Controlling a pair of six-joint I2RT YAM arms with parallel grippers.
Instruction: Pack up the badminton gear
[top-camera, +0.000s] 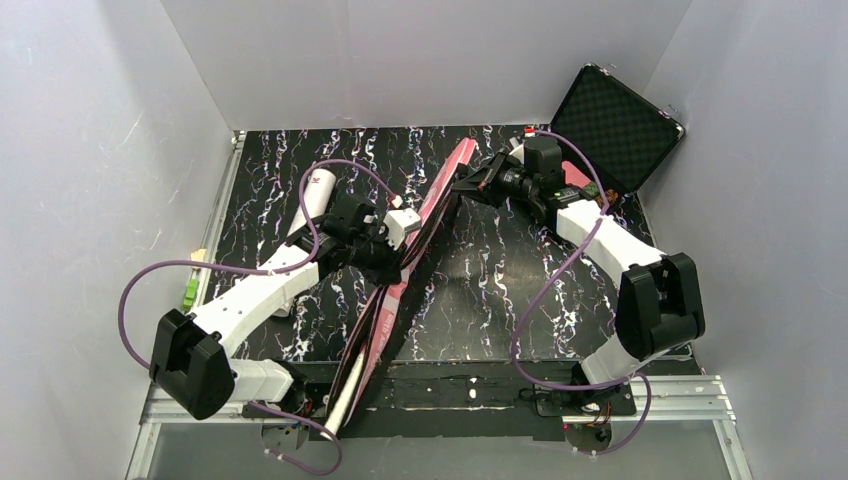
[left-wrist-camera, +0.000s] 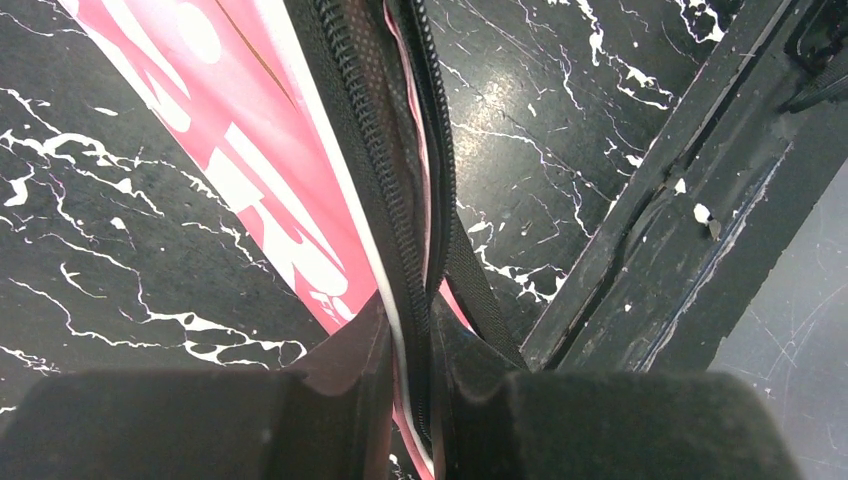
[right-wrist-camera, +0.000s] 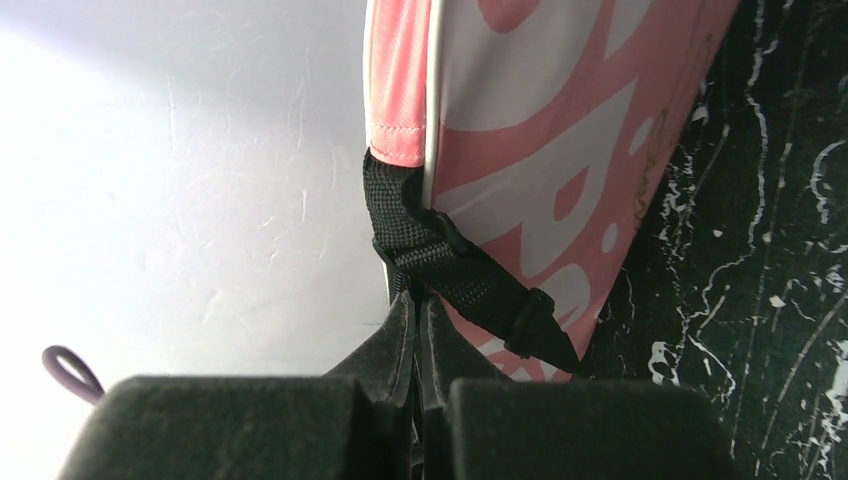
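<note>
Plain white walls (top-camera: 420, 60) enclose a black, white-veined marble-patterned table (top-camera: 480, 290).

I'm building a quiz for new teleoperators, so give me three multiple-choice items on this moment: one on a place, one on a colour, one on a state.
1. Where does the open black case stand?
A. at the far right corner of the table
B. at its near left edge
C. at its dead centre

2. What colour is the strap that the right pincer pinches?
A. white
B. black
C. green

3. How is the left pincer?
A. wide open above the table
B. shut on nothing
C. shut on the zip edge of the racket bag

Key:
1 A: the top view shows the case open by the far right walls.
2 B: the right wrist view shows black webbing at the bag's pink end.
3 C: the left wrist view shows it clamping the zipper seam.
</note>
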